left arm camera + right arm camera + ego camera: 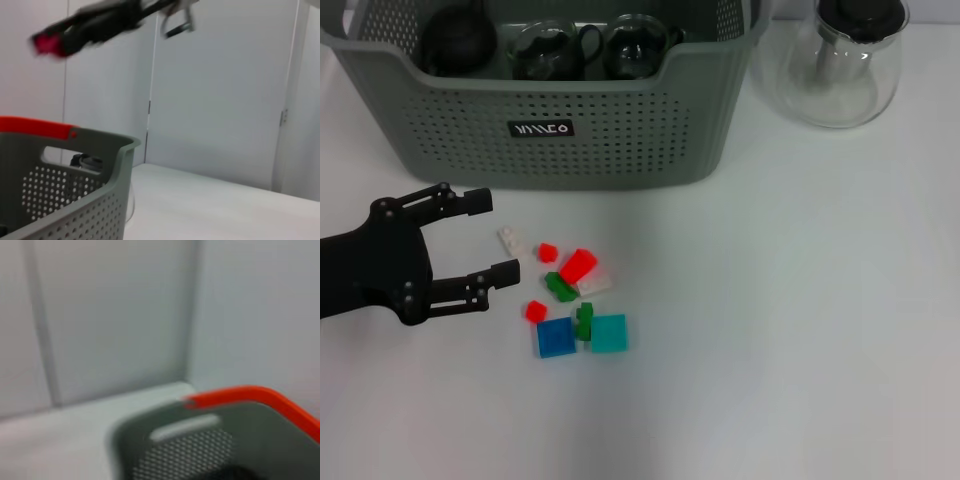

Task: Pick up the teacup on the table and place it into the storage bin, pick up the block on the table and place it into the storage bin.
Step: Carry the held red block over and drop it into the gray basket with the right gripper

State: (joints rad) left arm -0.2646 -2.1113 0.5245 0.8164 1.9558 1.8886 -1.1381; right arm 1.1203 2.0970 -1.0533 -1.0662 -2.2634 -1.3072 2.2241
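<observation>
Left gripper spread wide, empty, low over table, just left of the scattered blocks: red, green, white, blue, teal pieces. Storage bin behind them holds a black pot and two glass cups. Glass teapot right of bin. Right gripper seen blurred at top of left wrist view.

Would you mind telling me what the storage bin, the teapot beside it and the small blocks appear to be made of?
Storage bin: likely matte grey-green plastic, judging by its moulded perforated walls. Teapot: apparently clear glass, see-through with bright reflections, under a black lid of unclear material. Blocks: probably glossy hard plastic, given their saturated colours and crisp edges.
</observation>
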